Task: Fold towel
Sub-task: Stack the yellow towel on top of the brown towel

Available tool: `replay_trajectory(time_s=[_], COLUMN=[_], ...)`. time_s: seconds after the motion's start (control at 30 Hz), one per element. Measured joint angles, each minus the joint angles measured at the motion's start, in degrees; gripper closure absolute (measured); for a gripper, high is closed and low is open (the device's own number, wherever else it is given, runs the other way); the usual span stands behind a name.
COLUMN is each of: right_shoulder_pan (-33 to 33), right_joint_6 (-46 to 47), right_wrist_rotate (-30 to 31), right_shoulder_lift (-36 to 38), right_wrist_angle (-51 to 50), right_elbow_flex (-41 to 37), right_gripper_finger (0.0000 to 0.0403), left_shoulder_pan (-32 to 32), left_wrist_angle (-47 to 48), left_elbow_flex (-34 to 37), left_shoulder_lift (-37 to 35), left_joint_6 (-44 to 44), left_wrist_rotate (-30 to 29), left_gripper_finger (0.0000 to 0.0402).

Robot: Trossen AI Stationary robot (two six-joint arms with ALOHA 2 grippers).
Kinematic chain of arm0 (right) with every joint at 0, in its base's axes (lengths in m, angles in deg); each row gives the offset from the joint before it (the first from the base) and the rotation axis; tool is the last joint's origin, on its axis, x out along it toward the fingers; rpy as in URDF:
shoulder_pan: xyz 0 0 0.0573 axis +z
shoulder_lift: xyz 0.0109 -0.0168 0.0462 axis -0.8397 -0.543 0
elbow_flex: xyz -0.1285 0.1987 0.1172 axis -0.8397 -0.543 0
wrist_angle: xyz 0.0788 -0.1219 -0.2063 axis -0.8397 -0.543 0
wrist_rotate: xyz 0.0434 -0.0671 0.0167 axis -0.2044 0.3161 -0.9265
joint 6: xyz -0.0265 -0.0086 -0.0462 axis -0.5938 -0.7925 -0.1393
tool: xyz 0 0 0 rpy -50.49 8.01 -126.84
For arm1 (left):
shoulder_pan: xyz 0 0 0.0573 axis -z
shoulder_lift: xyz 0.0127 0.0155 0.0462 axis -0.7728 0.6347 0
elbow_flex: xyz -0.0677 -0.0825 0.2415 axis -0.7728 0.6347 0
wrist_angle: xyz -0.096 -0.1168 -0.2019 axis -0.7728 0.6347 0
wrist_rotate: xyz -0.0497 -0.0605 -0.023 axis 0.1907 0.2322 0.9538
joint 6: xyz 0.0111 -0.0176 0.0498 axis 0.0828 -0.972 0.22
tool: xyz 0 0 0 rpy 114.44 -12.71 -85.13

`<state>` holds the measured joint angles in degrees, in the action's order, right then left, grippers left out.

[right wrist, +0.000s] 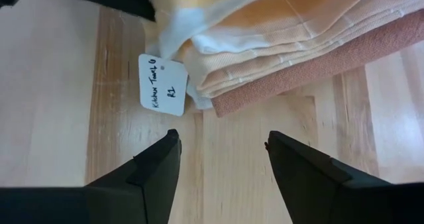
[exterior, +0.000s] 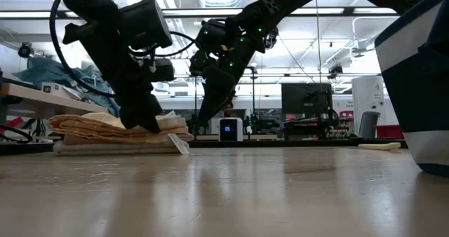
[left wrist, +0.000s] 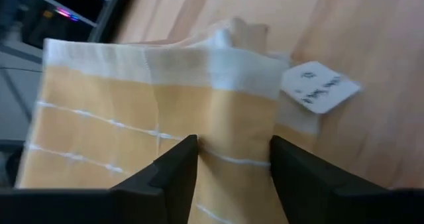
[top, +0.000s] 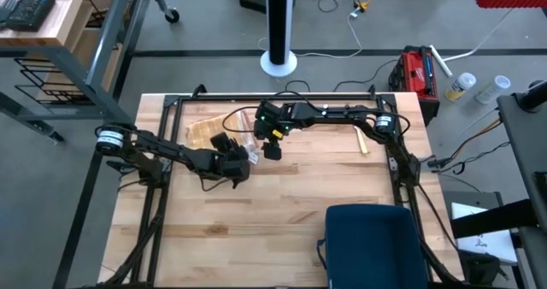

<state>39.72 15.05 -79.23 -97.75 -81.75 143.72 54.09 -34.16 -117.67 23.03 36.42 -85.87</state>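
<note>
High view places the folded yellow towel (top: 205, 133) on the wooden table (top: 282, 212), toward its far left part, stacked on a reddish-brown cloth (right wrist: 311, 68) with a white tag (right wrist: 163, 85) sticking out. The left gripper (left wrist: 232, 168) sits on the towel, fingers apart and pressing its top layer. The right gripper (right wrist: 222, 161) hovers just beside the stack, fingers spread, holding nothing.

- A white tag (right wrist: 163, 85) on the folded towel (right wrist: 285, 32) carries handwriting reading "Kitchen Towel 0" and, below it, "R1".
- The same tag in the left wrist view shows writing too blurred to read.
- A small lit display (exterior: 226, 129) in the room behind shows digits too small to read.
</note>
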Motion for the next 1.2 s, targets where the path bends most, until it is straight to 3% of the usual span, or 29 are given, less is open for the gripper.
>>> replay_trajectory(time_s=[0.27,0.43,0.53,0.7,0.9,1.07,1.2], right_shoulder_pan=[0.0,0.2,0.3,0.3,0.3,0.1,0.3], right_joint_6=[-0.2,-0.2,-0.2,-0.2,-0.3,0.0,0.2], right_wrist_rotate=[0.0,0.0,0.0,0.0,-0.2,-7.1,-7.4], right_shoulder_lift=[0.0,0.0,0.0,0.0,0.0,-0.1,-0.1], right_wrist_angle=[0.0,0.0,0.0,0.0,1.1,7.6,11.7], right_elbow_flex=[0.0,0.0,0.0,0.0,0.0,-2.4,-4.6], right_gripper_finger=[0.017,0.0173,0.0178,0.0182,0.0177,0.0183,0.0193], left_shoulder_pan=[0.2,0.2,0.2,0.0,0.1,0.0,0.1], left_wrist_angle=[-0.9,-1.4,-2.8,-3.3,-3.3,-2.4,-2.1], left_elbow_flex=[0.8,1.8,1.8,1.8,1.8,1.8,1.8], left_shoulder_lift=[0.0,0.0,0.0,0.0,-0.1,-2.1,-4.3], left_joint_6=[0.0,0.5,2.3,3.0,2.8,2.4,2.4], left_wrist_rotate=[1.4,-2.2,-2.5,-1.6,-4.3,-7.8,-8.0], left_gripper_finger=[0.0235,0.0231,0.0262,0.0383,0.0397,0.0399,0.04])
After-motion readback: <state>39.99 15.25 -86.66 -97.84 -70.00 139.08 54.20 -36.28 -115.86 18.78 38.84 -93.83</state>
